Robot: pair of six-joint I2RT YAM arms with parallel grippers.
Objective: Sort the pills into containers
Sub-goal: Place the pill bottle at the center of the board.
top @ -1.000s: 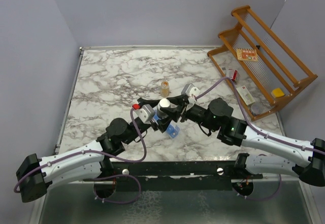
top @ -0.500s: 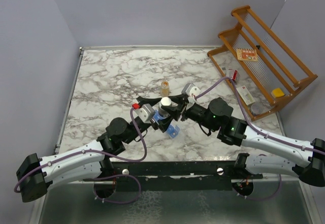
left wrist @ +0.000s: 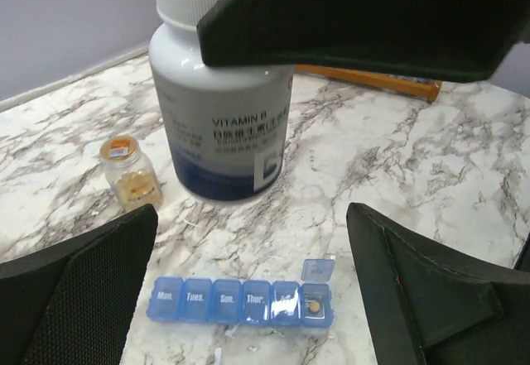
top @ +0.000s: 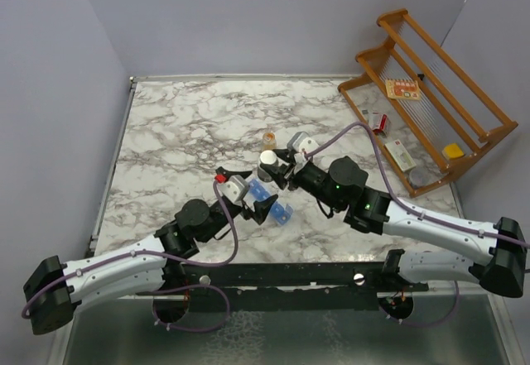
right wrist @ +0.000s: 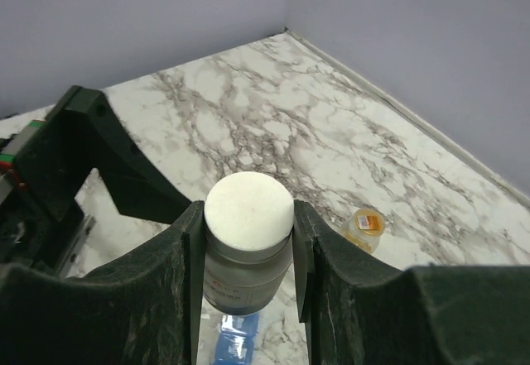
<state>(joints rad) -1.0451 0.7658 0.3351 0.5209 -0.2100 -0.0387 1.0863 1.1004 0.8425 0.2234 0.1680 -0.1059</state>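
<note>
My left gripper point(left wrist: 252, 224) stood spread wide with nothing in it, poised over the narrow strip of translucent blue lidded containers point(left wrist: 240, 303). The strip lay on the marbled desk point(left wrist: 397, 158) about midway along and toward its near edge, one end lid raised over an orange pill point(left wrist: 314, 305). My right gripper point(right wrist: 248, 237) was clamped on the white-capped grey plastic vitamin bottle point(left wrist: 228, 125).

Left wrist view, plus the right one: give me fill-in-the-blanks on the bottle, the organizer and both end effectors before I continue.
The white-capped bottle clamped in the right end effector is labelled ___.
The left end effector holds nothing, and its jaws are ___.
On the pill organizer, exactly ___ lid is raised, over an orange pill.
Missing words: Vitamin B; open; one.
</note>
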